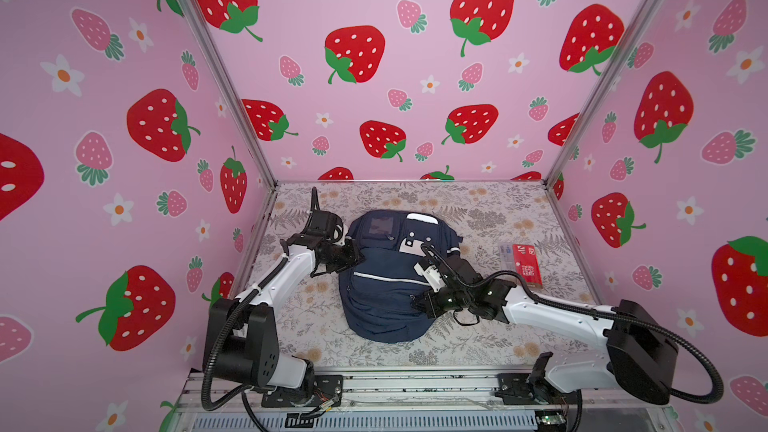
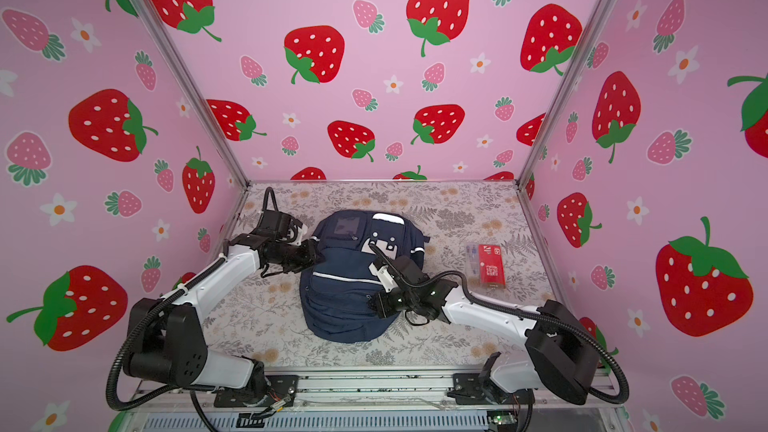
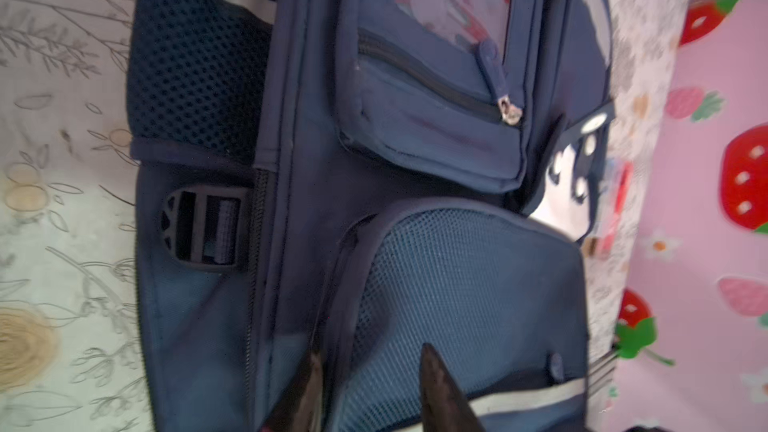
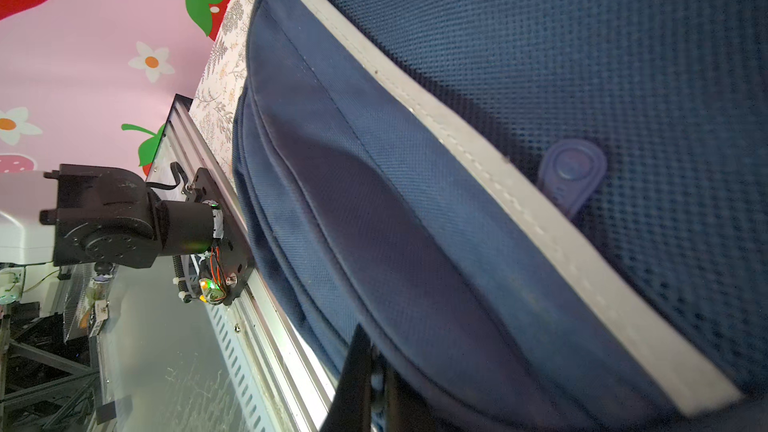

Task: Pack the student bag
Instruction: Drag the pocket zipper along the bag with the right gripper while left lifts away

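One student bag [image 1: 382,288] lies front up in the middle of the table [image 1: 478,209], its top toward the far edge and its rounded bottom toward the near edge; both top views show it so [image 2: 340,301]. Its front carries one white face patch [image 1: 409,248], one plain white patch [image 1: 422,218] at the very top, and one long silver stripe [image 1: 386,277] running across. One red pack [image 1: 525,263] lies flat near the right edge of the table, well apart from the bag.

Two arms reach in, one from each near corner.

The left gripper [image 1: 358,258] is against the bag's left side, toward its upper half. In the left wrist view its two fingers [image 3: 440,384] stand a little apart, with the bound edge of a mesh front pocket [image 3: 465,284] between them. The picture is blurred, and I cannot tell whether they pinch that edge or only hover at it. The same view shows two zip pulls [image 3: 490,61], one black buckle [image 3: 203,228] and one mesh side pocket [image 3: 191,64].

The right gripper [image 1: 416,305] is at the bag's right side, toward its lower half. Its jaws are closed together, tips pressed at the folds of navy fabric in the right wrist view [image 4: 374,367]; whether any cloth is caught between them cannot be made out
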You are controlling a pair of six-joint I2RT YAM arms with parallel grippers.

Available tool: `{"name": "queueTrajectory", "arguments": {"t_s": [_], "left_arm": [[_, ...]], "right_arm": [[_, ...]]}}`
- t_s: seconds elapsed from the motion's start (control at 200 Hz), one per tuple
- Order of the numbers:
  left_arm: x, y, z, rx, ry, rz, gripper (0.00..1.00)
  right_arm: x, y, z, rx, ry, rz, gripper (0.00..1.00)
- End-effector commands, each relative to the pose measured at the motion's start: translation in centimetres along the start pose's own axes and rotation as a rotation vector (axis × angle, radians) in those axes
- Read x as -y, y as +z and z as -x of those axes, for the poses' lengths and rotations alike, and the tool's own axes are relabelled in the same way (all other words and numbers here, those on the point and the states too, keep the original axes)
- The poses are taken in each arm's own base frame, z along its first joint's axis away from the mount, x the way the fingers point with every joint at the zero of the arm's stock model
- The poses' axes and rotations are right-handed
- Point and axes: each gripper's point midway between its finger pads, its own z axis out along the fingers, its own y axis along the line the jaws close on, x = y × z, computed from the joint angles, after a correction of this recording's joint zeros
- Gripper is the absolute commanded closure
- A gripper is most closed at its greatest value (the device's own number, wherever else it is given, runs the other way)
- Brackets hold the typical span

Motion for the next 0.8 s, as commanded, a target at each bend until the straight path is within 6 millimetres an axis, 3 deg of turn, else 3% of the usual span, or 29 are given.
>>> {"name": "queueTrajectory", "arguments": {"t_s": [0.0, 0.055, 0.205, 0.395, 0.555, 0.795], "left_arm": [[3.2, 0.5, 0.0, -0.011, -0.040, -0.186, 0.91], [3.6, 0.6, -0.1, -0.007, -0.059, -0.216, 1.00], [4.8, -0.2, 0.3, 0.071, -0.150, -0.325, 1.00], [6.4, -3.2, 1.7, 0.249, -0.324, -0.489, 1.00], [6.2, -5.6, 1.7, 0.402, -0.382, -0.500, 1.00], [4.3, -4.7, 0.1, 0.452, -0.484, -0.491, 1.00]], "right_arm": [[-0.8, -0.6, 0.5, 0.000, -0.028, -0.014, 1.00], [-1.3, -0.5, 0.6, -0.005, -0.044, -0.017, 1.00], [-2.8, 0.4, 1.1, -0.029, -0.095, -0.037, 1.00], [-4.7, 2.6, 1.5, -0.080, -0.136, -0.022, 1.00], [-7.1, 4.8, 3.3, -0.100, -0.172, 0.014, 1.00], [-10.9, 8.8, 7.4, -0.083, -0.196, 0.079, 1.00]]}}
